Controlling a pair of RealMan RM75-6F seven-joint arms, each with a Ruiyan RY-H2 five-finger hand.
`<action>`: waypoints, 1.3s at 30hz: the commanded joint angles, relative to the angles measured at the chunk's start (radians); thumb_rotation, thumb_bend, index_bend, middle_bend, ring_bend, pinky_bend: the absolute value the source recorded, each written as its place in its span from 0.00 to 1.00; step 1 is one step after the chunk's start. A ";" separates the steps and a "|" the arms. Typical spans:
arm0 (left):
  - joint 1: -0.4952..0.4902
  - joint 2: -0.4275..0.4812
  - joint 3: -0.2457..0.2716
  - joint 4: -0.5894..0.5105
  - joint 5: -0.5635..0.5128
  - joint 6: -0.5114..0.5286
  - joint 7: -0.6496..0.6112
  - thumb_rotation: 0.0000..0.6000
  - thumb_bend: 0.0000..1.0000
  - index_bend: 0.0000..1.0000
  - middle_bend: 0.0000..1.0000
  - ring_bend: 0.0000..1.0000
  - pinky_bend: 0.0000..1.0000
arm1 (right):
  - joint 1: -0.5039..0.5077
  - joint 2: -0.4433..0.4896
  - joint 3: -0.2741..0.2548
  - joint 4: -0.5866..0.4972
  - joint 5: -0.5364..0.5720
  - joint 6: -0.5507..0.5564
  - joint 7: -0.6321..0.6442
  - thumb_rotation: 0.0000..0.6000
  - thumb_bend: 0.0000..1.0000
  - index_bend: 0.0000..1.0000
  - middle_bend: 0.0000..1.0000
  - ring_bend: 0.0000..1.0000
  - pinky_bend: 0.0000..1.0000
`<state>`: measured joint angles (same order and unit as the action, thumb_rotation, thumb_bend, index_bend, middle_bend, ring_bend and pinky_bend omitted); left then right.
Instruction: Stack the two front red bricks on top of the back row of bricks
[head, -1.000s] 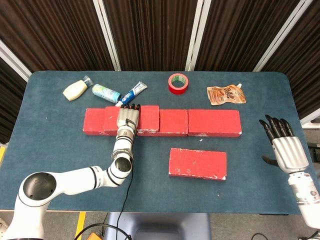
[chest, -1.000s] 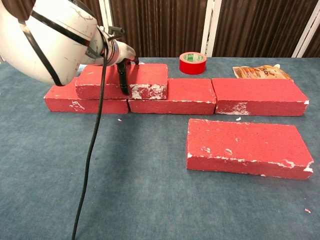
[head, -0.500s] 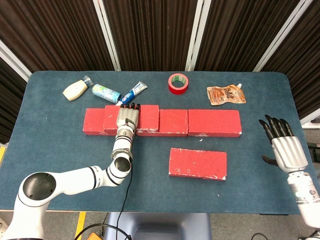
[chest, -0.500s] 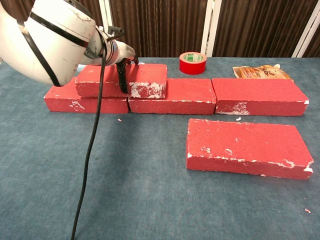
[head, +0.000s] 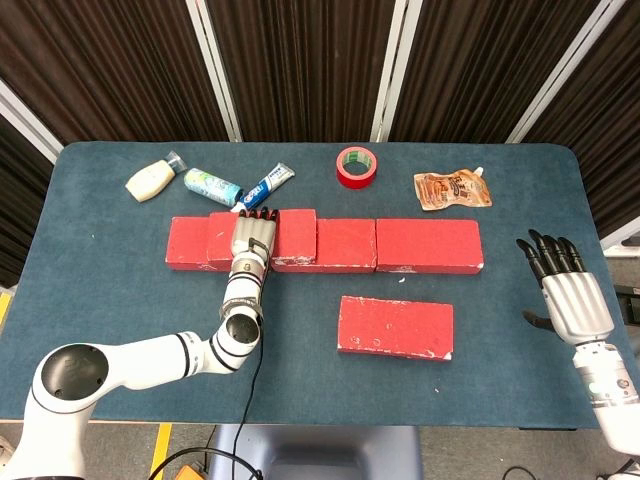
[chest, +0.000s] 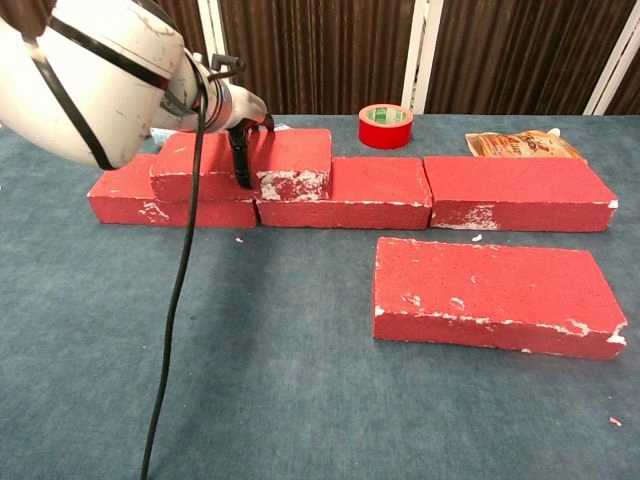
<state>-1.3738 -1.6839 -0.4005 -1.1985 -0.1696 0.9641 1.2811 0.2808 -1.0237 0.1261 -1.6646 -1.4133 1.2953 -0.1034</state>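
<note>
A back row of red bricks (head: 425, 245) (chest: 515, 192) runs across the middle of the table. One more red brick (head: 295, 235) (chest: 290, 160) lies on top of that row at its left part. My left hand (head: 252, 240) (chest: 238, 150) grips this upper brick, its fingers over the top and one black finger down the front face. A single red brick (head: 395, 327) (chest: 490, 295) lies flat in front of the row, right of centre. My right hand (head: 570, 298) hovers open at the table's right edge, holding nothing, far from all the bricks.
Behind the row lie a red tape roll (head: 357, 166) (chest: 386, 125), an orange pouch (head: 452, 188) (chest: 520, 145), a cream bottle (head: 150, 181) and two tubes (head: 212, 185). A black cable (chest: 175, 320) hangs from my left arm in the chest view.
My left hand and the upper brick have shifted very slightly to the left along the back row. The right hand and the front brick have not moved.
</note>
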 joint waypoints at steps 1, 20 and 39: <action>0.007 0.041 -0.014 -0.068 0.002 0.029 -0.010 1.00 0.27 0.00 0.00 0.00 0.07 | 0.002 -0.001 0.001 0.001 0.000 -0.001 0.001 1.00 0.00 0.01 0.03 0.00 0.00; 0.322 0.402 0.157 -0.731 0.596 0.325 -0.373 1.00 0.26 0.00 0.00 0.00 0.06 | 0.012 0.001 0.017 -0.033 -0.014 0.021 -0.012 1.00 0.00 0.01 0.03 0.00 0.00; 0.769 0.455 0.389 -0.511 1.056 0.358 -0.939 1.00 0.27 0.00 0.00 0.00 0.04 | 0.002 0.090 -0.016 -0.158 -0.068 -0.005 0.115 1.00 0.00 0.00 0.03 0.00 0.00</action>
<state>-0.6186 -1.2266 -0.0160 -1.7283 0.8778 1.3385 0.3621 0.2788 -0.9463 0.1120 -1.8079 -1.4758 1.2989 0.0063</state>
